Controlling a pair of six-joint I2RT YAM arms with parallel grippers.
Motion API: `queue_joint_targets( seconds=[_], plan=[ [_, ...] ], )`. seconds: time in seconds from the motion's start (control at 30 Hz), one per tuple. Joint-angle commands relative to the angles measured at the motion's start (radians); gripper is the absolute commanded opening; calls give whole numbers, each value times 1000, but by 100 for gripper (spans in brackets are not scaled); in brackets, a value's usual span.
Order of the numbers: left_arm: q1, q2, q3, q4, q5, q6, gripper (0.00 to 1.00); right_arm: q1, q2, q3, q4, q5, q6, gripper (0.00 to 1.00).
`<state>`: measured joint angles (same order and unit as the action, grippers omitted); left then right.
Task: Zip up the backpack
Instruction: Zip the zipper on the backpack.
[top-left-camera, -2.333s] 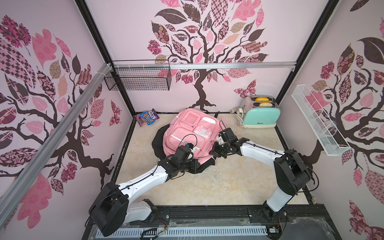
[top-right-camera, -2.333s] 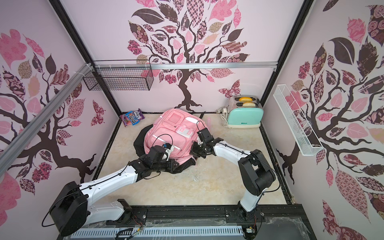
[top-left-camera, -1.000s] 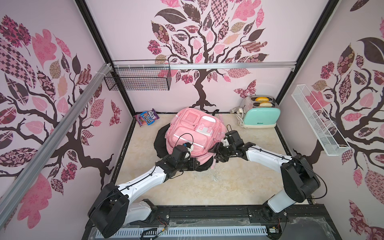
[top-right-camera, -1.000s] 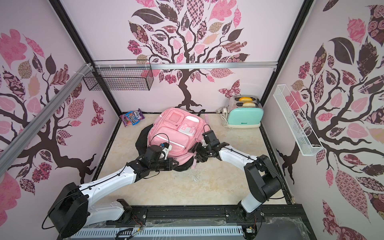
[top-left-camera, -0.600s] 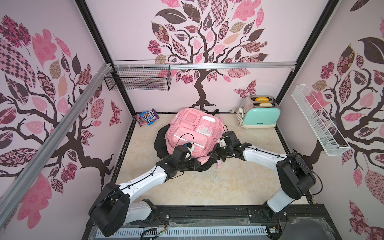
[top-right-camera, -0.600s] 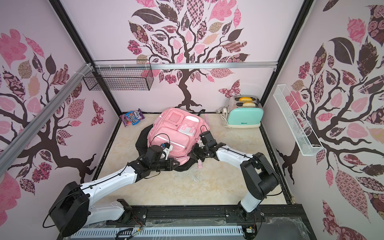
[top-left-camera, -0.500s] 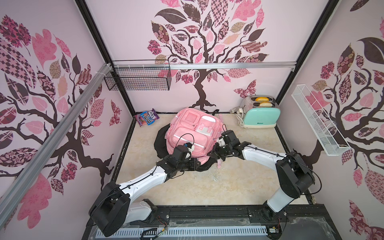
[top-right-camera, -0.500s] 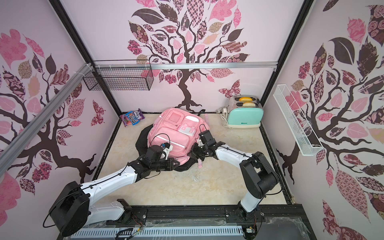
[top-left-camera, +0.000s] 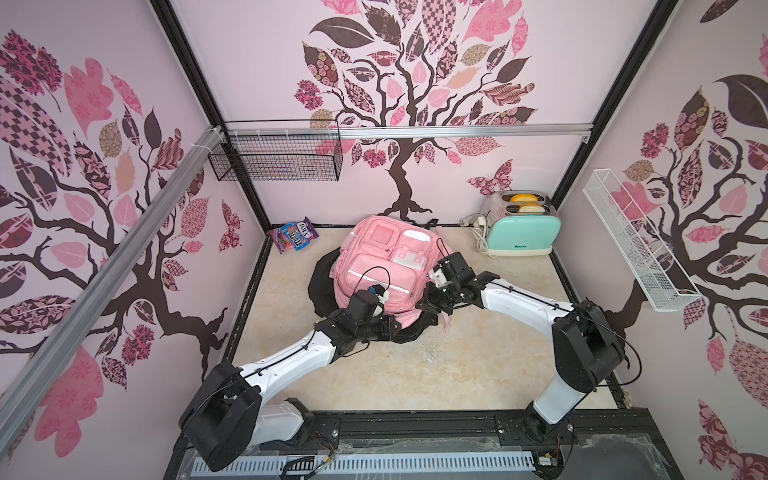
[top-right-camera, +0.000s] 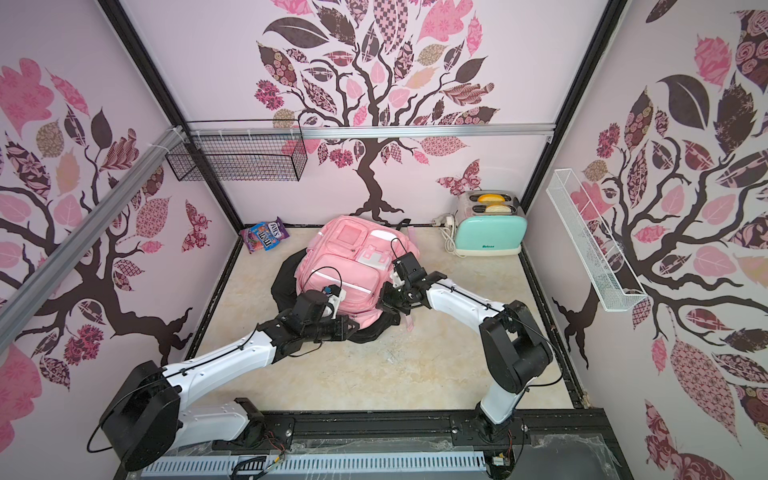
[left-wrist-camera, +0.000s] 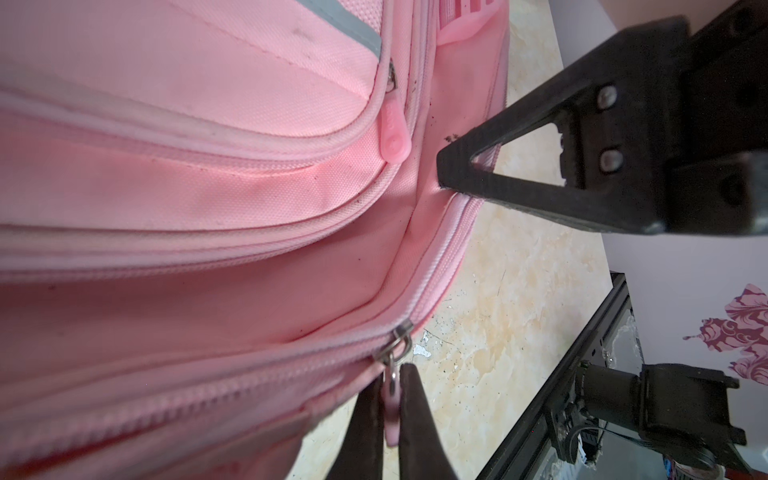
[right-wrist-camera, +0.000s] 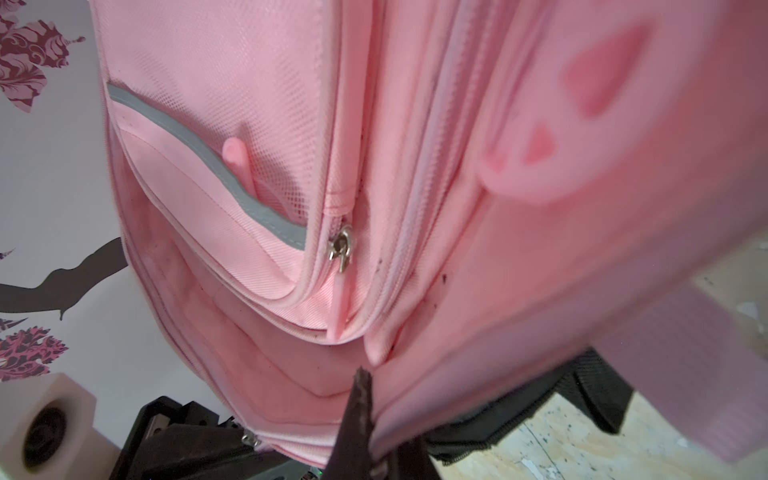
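the backpack (top-left-camera: 384, 270) lies mid-bench (top-left-camera: 415, 374), its zipper (left-wrist-camera: 440, 266) seemingly only part closed: the left hand (left-wrist-camera: 391, 386) pinches the zipper pull (left-wrist-camera: 391, 419), the right hand (right-wrist-camera: 376, 432) clamps the bag's fabric edge ahead, so the remaining run looks left to pull.

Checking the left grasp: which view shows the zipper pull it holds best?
Left wrist view: the zipper pull sits pinched in the left gripper's shut jaws, metal slider sharp on the backpack's track. Right wrist view catches only a metal glint beside that gripper, the pull hidden. In both top views the gripper's body covers it.
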<state>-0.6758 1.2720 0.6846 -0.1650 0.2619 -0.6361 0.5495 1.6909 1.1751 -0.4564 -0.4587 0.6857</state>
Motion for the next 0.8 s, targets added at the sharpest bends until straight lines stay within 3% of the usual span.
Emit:
queue_joint_targets(
  seconds=[0.0,0.2,0.47,0.6,0.77],
  plan=[
    [10,-29,7,-93,-61,0,0,-74,20,41,-24,80,-76,0],
    [22,-38,-5,-108,-67,-2,0,-117,49,68,-32,66,-96,0],
    [21,-14,-3,-78,-39,-4,0,-118,43,48,32,-45,-38,0],
    [21,-10,0,-74,-36,-5,0,-116,19,3,67,-91,27,28],
    [22,9,-1,-45,-3,-22,0,-79,4,-29,74,-69,52,47]
  ],
)
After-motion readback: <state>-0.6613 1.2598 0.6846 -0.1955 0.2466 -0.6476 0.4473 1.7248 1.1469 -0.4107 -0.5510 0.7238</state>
